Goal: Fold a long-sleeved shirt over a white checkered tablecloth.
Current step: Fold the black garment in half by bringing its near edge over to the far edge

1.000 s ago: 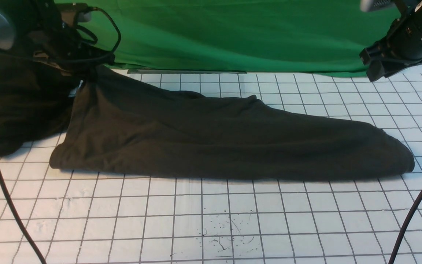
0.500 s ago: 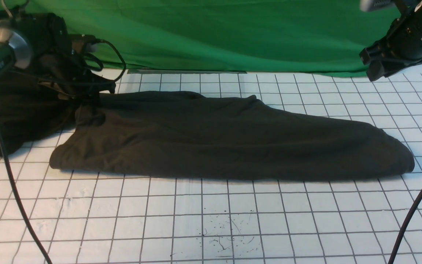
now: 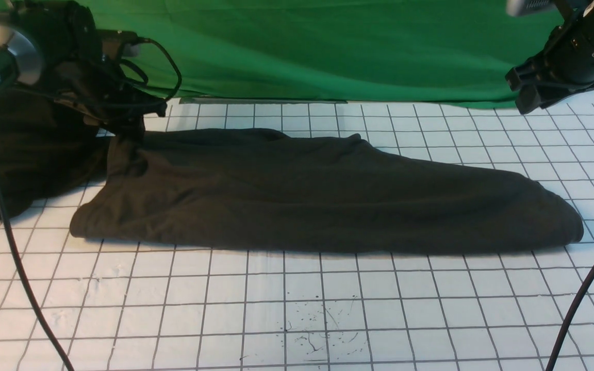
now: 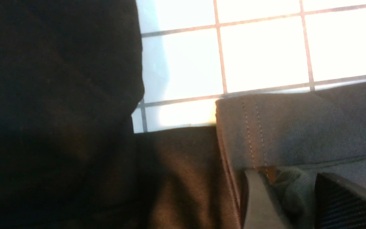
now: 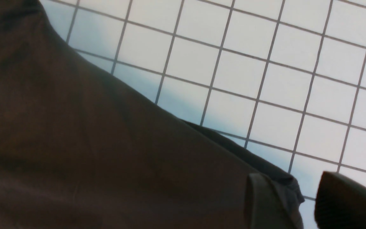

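Shirts on the counter: one. That long-sleeved shirt [image 3: 328,196], dark brown-black, lies flat in a long folded band across the far half of the one white checkered tablecloth [image 3: 225,309], tapering to a rounded end on the right. One darker heap of cloth [image 3: 23,154] sits against its left end; whether that is a separate garment, I cannot tell. One green backdrop [image 3: 328,51] hangs behind, and one scatter of black ink specks [image 3: 323,332] marks the tablecloth near the front. Grippers: two. Left gripper [image 4: 289,178] is down at the shirt's far left corner, jaws part-way apart, a stitched hem fold bulging up between them, loose rather than pinched. Right gripper [image 5: 292,178] hangs high at the far right, the shirt's edge below it, jaws a similar way apart, gripping nothing and touching nothing.
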You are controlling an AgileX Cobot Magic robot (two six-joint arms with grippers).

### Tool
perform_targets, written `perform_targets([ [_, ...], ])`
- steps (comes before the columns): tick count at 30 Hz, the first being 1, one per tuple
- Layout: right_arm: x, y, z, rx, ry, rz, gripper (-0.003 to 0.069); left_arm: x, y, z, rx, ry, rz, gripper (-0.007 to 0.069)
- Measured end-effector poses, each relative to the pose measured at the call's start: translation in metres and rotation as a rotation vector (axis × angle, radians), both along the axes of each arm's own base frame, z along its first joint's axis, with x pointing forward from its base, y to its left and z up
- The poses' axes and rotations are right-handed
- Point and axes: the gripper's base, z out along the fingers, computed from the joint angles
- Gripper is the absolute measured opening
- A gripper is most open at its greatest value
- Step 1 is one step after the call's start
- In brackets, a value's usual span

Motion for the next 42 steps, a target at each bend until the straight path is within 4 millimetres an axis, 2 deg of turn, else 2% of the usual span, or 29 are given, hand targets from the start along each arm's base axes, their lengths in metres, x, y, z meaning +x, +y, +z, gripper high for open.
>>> perform_targets([
  [8,0.0,0.0,0.0,0.0,-0.003,0.0,0.0242,-0.001,-0.001,-0.005,0.0,0.031,-0.001,0.0231],
  [11,0.001,0.0,0.0,0.001,-0.01,-0.002,0.0242,-0.002,0.0,-0.007,0.002,0.047,-0.001,0.015],
  [12,0.001,0.0,0.001,0.001,-0.012,-0.002,0.0242,-0.002,-0.001,-0.007,0.002,0.049,-0.001,0.0086],
  [13,0.001,0.0,0.001,0.001,-0.012,-0.002,0.0242,-0.003,-0.001,-0.005,0.005,0.046,-0.008,0.0055],
  [15,0.001,0.0,0.001,0.002,-0.014,-0.002,0.0242,-0.004,-0.001,0.004,0.009,0.026,-0.022,0.0017],
  [22,0.002,0.0,0.001,0.004,-0.027,-0.005,0.0242,-0.005,-0.004,0.054,-0.013,-0.17,-0.024,0.0011],
  [25,0.002,0.0,0.001,0.004,-0.029,-0.005,0.0242,-0.001,-0.005,0.057,-0.012,-0.226,-0.027,0.0011],
  [30,0.003,0.0,0.001,0.004,-0.031,-0.006,0.0242,0.007,-0.003,0.044,0.002,-0.245,-0.016,0.0011],
  [33,0.003,0.0,0.001,0.005,-0.032,-0.007,0.0242,0.013,0.001,0.017,0.029,-0.199,0.031,0.0012],
  [34,0.003,0.0,0.001,0.005,-0.032,-0.007,0.0242,0.013,0.001,0.016,0.029,-0.198,0.035,0.0012],
  [35,0.002,0.0,0.001,0.005,-0.03,-0.006,0.0242,0.013,0.002,0.006,0.026,-0.174,0.059,0.0013],
  [37,0.002,0.0,0.001,0.004,-0.021,-0.006,0.0242,0.014,0.003,-0.001,0.016,-0.157,0.092,0.0017],
  [40,0.0,0.0,0.0,0.002,-0.003,-0.004,0.0242,0.015,0.004,-0.004,0.005,-0.158,0.116,0.0056],
  [42,-0.001,0.0,-0.001,0.001,0.016,-0.002,0.0242,0.015,0.004,-0.003,0.01,-0.165,0.115,0.0112],
])
